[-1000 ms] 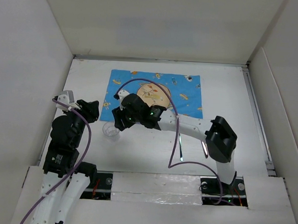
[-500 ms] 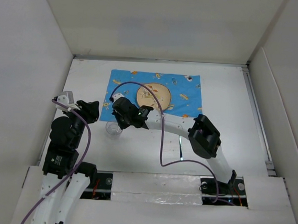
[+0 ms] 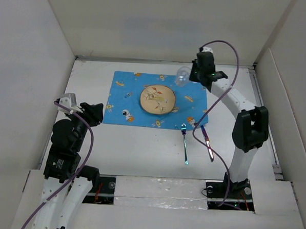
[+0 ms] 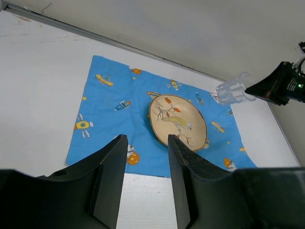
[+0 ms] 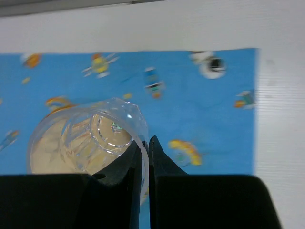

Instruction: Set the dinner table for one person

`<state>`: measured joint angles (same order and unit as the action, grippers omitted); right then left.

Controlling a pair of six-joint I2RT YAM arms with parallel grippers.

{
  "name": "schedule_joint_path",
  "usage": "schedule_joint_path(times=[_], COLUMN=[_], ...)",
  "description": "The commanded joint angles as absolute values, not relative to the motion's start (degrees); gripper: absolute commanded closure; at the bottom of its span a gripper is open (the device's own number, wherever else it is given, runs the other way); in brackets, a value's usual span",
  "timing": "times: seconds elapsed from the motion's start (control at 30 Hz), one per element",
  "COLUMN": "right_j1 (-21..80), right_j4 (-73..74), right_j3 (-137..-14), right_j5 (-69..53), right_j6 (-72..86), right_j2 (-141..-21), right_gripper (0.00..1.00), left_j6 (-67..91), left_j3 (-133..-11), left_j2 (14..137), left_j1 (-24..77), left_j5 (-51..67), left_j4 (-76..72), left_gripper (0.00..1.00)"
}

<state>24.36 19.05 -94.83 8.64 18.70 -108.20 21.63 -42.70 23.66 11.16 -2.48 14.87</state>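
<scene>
Over the far right corner of the blue placemat (image 3: 123, 92), the right gripper (image 3: 192, 74) holds a clear plastic cup (image 3: 182, 75) in the air, its jaws pinching the cup's wall. By my reckoning the setting is well along. The placemat lies flat in the middle of the white surface (image 3: 141, 150), and a round patterned plate (image 3: 158, 99) sits at its centre. Two utensils lie on the bare surface just off the mat's near right corner, a greenish one (image 3: 184, 147) and a pinkish one (image 3: 207, 140); I cannot make out which is fork, spoon or knife. What seems left is to stand the cup down, and perhaps to square the cutlery beside the plate. The left gripper (image 3: 94, 113) hangs at the left side, jaws spread and empty.
</scene>
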Motion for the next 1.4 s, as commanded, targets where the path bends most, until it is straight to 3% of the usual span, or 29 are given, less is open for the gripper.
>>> schedule_joint_path(times=[0.0, 0.23, 0.47, 0.93, 1.0, 1.13, 1.3, 1.37], right_j1=[18.5, 10.5, 8.6, 8.6, 8.6, 8.6, 8.1, 7.6], right_j4=[20.7, 26.3, 31.1, 30.8, 31.8, 31.7, 29.3, 29.3], right_j3=[-97.7, -110.1, -118.3, -117.6, -118.7, -118.9, -113.3, -110.7], right_j5=[8.4, 6.6, 8.7, 12.8, 12.2, 11.2, 8.1, 7.5], right_j6=[17.5, 16.2, 15.1, 14.9, 14.7, 14.5, 15.6, 16.1], right_j2=[-110.7, -121.4, -127.1, -129.3, -130.1, -130.3, -123.6, -119.8], right_gripper=[1.0, 1.0, 1.0, 1.0, 0.94, 0.65, 0.46, 0.43], left_j6=[21.0, 20.9, 20.8, 20.9, 20.9, 21.0, 20.9, 20.9], left_j3=[-42.5, -42.6, -42.5, -42.6, -42.5, -42.6, -42.6, -42.5], left_j2=[23.6, 24.2, 23.9, 24.2, 23.9, 24.1, 23.9, 23.4], left_j1=[11.1, 11.1, 11.1, 11.1, 11.1, 11.1, 11.1, 11.1], left_j5=[-1.1, -1.0, -0.8, -0.7, -0.4, -0.7, -0.3, -0.3], left_j4=[12.5, 12.7, 12.6, 12.5, 12.6, 12.6, 12.4, 12.4], left_gripper=[0.63, 0.63, 0.63, 0.63, 0.63, 0.63, 0.63, 0.63])
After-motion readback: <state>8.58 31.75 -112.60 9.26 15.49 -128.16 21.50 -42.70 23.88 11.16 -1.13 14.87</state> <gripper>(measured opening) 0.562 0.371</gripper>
